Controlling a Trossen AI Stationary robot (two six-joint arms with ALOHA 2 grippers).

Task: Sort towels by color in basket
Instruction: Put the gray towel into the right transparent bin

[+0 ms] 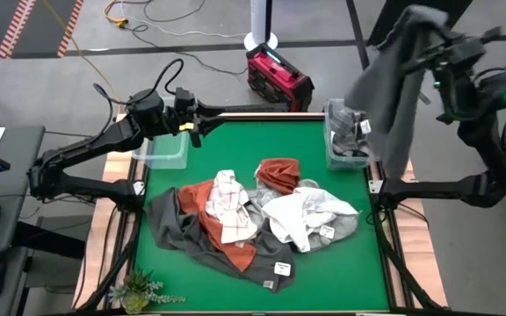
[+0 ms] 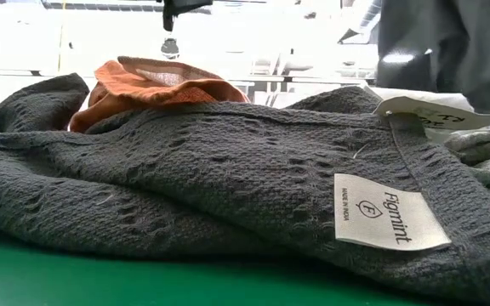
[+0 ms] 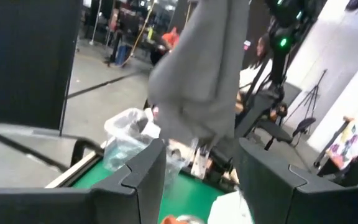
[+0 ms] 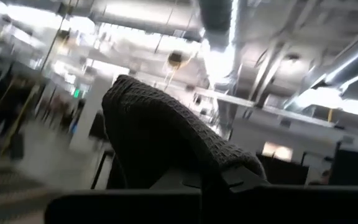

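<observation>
A grey towel (image 1: 400, 83) hangs in the air above the clear bin (image 1: 348, 145) at the counter's (image 1: 200, 272) right rear corner, pinched at its top by the right hand (image 1: 437, 39). The other towels (image 1: 253, 215) lie heaped mid-counter. The left hand (image 1: 202, 123), fingers spread, hovers over the rear-left bin (image 1: 161, 154).

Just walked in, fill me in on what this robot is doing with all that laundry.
It is sorting towels. The right gripper holds a grey towel high above the clear bin at the table's right far corner, which already has cloth in it. The left gripper waits open near the other bin at the left far corner. A pile of towels, dark grey, rust orange, white and checked, lies on the green table.
</observation>
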